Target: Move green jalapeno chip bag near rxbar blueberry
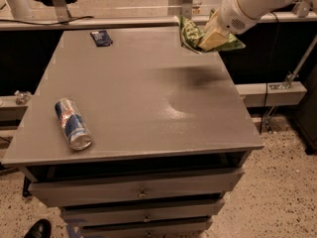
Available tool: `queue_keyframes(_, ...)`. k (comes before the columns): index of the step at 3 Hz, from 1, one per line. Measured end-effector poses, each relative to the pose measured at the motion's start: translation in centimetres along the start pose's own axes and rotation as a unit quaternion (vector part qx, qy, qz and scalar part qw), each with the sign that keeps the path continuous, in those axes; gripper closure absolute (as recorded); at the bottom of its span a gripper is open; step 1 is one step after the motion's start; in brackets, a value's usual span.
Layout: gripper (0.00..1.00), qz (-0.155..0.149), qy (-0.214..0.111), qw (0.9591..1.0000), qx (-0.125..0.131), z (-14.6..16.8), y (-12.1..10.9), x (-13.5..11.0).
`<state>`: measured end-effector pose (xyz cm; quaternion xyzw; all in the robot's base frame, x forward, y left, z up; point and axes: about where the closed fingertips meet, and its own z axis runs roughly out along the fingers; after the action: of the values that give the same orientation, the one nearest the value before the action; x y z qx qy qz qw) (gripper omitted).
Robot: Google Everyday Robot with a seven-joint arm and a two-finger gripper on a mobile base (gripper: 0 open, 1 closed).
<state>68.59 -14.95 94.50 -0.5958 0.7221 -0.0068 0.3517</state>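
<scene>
The green jalapeno chip bag [190, 33] is crumpled and hangs in the air above the table's far right part, held by my gripper [207, 37], which is shut on it. The white arm comes in from the upper right. The rxbar blueberry [101, 37] is a small dark-blue wrapper lying flat near the table's far left corner, well to the left of the bag.
A blue-and-silver drink can [73, 123] lies on its side near the front left of the grey table [148, 108]. Drawers sit below the tabletop. A rail runs behind the table. A black shoe [37, 228] shows at the bottom left.
</scene>
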Motion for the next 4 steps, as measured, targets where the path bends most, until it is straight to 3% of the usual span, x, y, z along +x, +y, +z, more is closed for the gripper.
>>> queue_keyframes(1,1.00,-0.023,-0.041,0.9985,0.029,2.9,-3.4,-3.0)
queue_keyframes(2,1.00,-0.041,-0.082,0.9944,0.052,6.2,-7.0,-6.6)
queue_keyframes(3,1.00,-0.048,-0.114,0.9907,0.057,9.4,-8.8,-9.8)
queue_keyframes(4,1.00,-0.060,-0.127,0.9890,0.047,13.2,-9.2,-13.0)
